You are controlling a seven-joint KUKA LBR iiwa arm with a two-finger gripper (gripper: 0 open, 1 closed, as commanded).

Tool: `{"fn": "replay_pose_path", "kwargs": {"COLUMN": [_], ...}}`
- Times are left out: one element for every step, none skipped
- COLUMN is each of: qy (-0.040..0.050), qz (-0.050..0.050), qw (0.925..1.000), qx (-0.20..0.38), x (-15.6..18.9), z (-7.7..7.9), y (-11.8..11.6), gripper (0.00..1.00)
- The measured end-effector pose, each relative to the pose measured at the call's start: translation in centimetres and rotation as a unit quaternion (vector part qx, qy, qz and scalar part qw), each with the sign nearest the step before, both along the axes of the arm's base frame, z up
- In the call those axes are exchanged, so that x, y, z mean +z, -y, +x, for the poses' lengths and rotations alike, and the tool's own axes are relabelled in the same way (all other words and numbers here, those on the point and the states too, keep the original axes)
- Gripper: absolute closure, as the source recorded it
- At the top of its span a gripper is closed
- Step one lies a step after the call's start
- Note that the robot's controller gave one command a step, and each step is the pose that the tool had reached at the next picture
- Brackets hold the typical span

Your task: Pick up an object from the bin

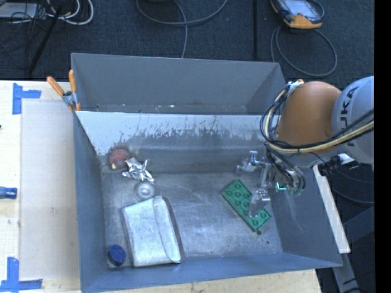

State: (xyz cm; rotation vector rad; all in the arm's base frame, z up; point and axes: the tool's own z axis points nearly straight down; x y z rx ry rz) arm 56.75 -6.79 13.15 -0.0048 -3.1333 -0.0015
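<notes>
Part of the lettering "KA" shows on the arm (pixel 357 112). The end effector (pixel 262 198) hangs over the near-right end of a green studded plate (pixel 239 198), flat on the right of the bin (pixel 183 96) floor. The plate's long axis runs far-left to near-right. Whether the end effector is open or closed cannot be told.

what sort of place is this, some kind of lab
Most likely a robotics lab or test cell. A KUKA arm reaches into a grey metal bin holding a few loose things, such as a green studded plate, and cables trail over the dark carpet behind it.
</notes>
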Motion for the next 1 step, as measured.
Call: {"fn": "replay_pose_path", "kwargs": {"qy": [0.0036], "qz": [0.001], "qw": [0.9948], "qx": [-0.102], "x": [-5.94], "z": [2.06], "y": [0.79], "gripper": [0.00]}}
